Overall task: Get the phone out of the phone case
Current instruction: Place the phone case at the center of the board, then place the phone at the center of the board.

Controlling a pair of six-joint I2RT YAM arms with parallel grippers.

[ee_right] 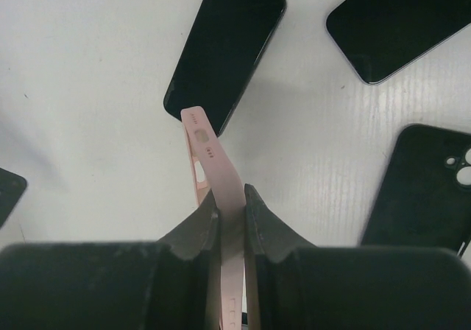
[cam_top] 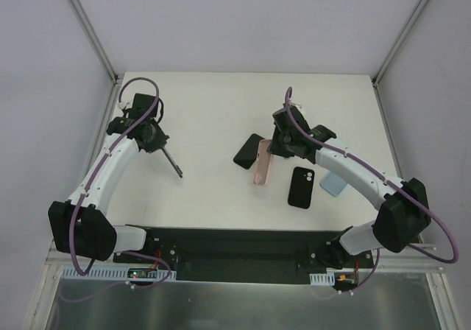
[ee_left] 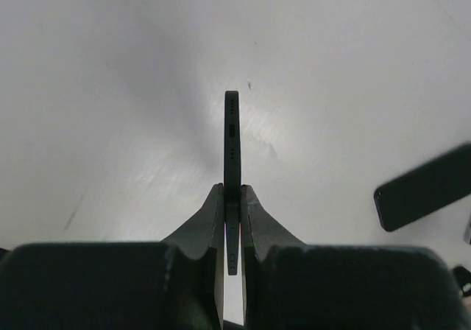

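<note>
The white worktop (cam_top: 213, 116) carries everything, and the pink case (ee_right: 210, 153) near its middle serves as the marker. The right arm (cam_top: 353, 171) reaches in over that case, while the left arm (cam_top: 110, 168) is well to the left of it.

A black case (cam_top: 300, 187) with a camera cut-out lies flat just right of the pink case. A black phone (cam_top: 248, 151) lies just to its left.

The left gripper (ee_left: 232, 191) is clamped on a dark phone (ee_left: 232, 138), held edge-on with its port and speaker holes showing, well apart from the pink case. The right gripper (ee_right: 228, 194) is closed on the wall of the pink case, which bends and looks empty.

By my reading the phone is already out, so the step in hand is the put-down. The left arm should turn the phone flat, lower it onto bare worktop left of the pink case, and let go only once it rests. Released on edge, it would likely topple.
</note>
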